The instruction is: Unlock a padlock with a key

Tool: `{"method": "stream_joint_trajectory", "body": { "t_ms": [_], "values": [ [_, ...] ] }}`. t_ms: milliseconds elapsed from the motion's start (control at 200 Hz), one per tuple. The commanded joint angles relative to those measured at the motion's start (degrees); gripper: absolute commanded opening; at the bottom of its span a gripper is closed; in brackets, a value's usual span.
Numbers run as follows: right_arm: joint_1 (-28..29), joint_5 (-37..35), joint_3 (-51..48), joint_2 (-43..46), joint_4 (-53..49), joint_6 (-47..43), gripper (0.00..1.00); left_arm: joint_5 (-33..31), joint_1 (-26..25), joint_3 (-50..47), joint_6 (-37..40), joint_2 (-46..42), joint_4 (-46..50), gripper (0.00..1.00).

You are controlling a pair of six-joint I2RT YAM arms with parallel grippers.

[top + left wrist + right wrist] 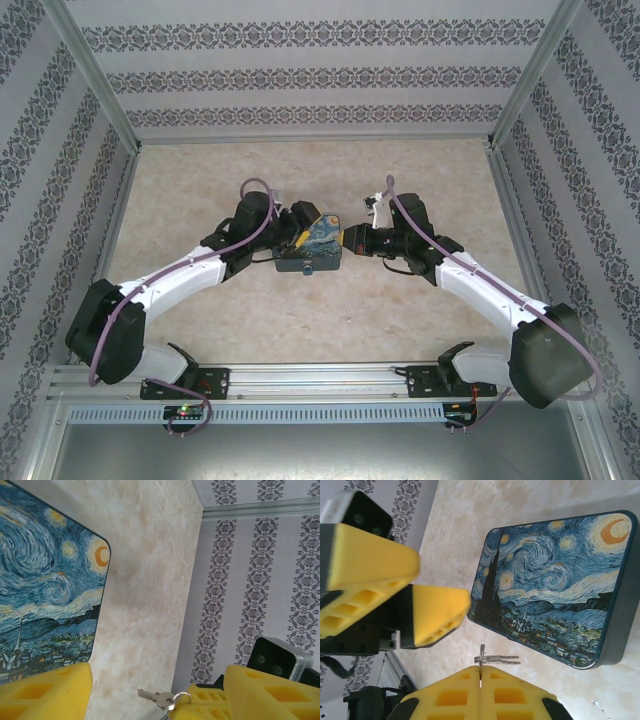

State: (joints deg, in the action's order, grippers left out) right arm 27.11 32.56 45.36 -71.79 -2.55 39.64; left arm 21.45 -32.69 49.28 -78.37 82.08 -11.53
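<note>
Beside the tin box's (45, 590) edge, bare tabletop (145, 580).

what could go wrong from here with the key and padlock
1. The left fingers stand open, not clamping the tin box, so it lies loose on the table and may slide when the key pushes it.
2. The right fingers pinch the key only by its ring at their tips; it may swivel or drop.

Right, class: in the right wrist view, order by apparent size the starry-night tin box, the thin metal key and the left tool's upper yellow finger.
1. Flat squarish starry-night tin box, largest.
2. Upper yellow wedge finger of the left tool; blurred, likely nearer the lens, so true size unsure.
3. Thin silvery key, clearly smallest.
</note>
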Motion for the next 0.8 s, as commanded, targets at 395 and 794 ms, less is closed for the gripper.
{"method": "stream_joint_trajectory", "body": {
  "t_ms": [395,794],
  "values": [
    [0.9,-3.5,-6.2,4.2,-3.3,2.2,0.00,-1.5,-1.2,-2.8,-1.2,-2.7,-1.1,0.67],
    [2.3,-8.0,-18.1,-1.2,-1.5,4.2,0.00,-1.6,-1.3,-3.8,-1.1,-2.5,-1.0,0.68]
  ]
}}
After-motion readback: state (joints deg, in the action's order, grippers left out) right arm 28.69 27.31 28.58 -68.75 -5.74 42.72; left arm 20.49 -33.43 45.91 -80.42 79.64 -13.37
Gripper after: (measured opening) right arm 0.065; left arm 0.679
